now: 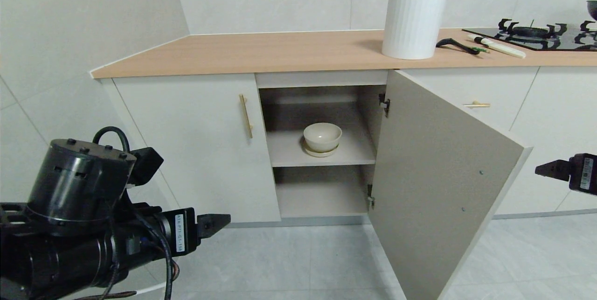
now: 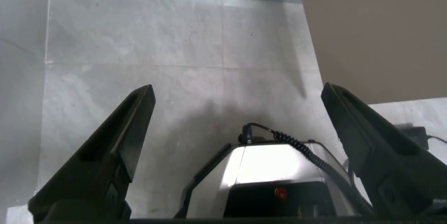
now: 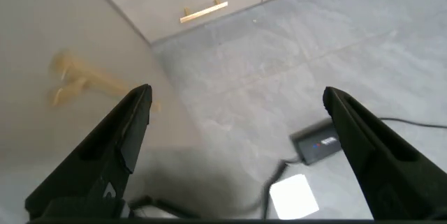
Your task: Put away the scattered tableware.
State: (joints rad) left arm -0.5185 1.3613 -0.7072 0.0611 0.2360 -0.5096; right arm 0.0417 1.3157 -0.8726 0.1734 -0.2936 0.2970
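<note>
Your left gripper [image 2: 237, 95] hangs low over the floor tiles [image 2: 174, 42], wide open and holding nothing. Your right gripper [image 3: 237, 93] is just as wide and bare, near the outer face of the open cabinet door [image 1: 438, 183]. You have the cream bowl [image 1: 322, 136] on a small plate [image 1: 320, 153] on the cabinet's upper shelf [image 1: 289, 153], well apart from both grippers, below the tabletop [image 1: 261, 52] where a white ribbed container [image 1: 415, 15] stands.

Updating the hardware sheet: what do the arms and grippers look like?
All black. Left arm: cylindrical screw-topped joint housing, looped black cables, white printed label at the wrist. Left gripper and right gripper: tapered wedge fingers; the right also bears a white label.
</note>
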